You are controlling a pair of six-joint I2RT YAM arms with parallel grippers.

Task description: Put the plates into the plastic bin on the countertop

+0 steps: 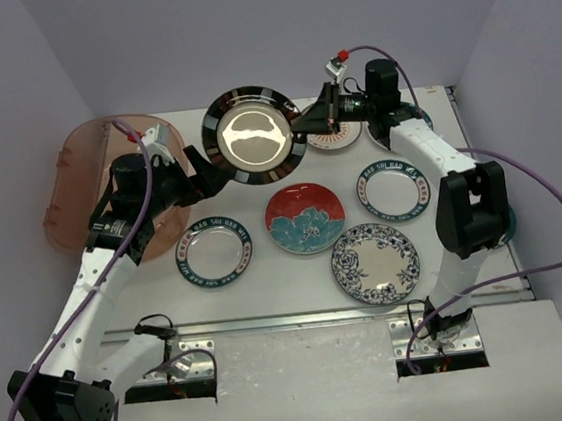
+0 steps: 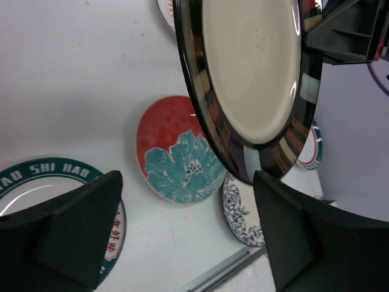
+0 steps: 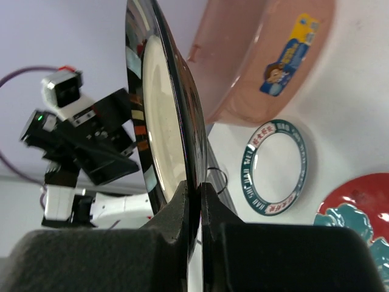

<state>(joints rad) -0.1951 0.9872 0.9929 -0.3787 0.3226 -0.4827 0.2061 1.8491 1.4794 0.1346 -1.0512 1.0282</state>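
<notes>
One black-rimmed plate (image 1: 250, 133), likely slippery, stiff, fragile: right gripper (image 1: 302, 125) jaws pinch its rim; left gripper (image 1: 206, 168) jaws wide, empty.

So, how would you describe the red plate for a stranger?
On the white countertop, look at the middle. The red plate lies between the left lettered plate and the right lettered plate. It alone has a red ground with a large teal flower.

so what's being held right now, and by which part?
The right gripper pinches the black-rimmed plate by its rim. The left gripper is open near the plate's opposite edge, holding nothing.
</notes>
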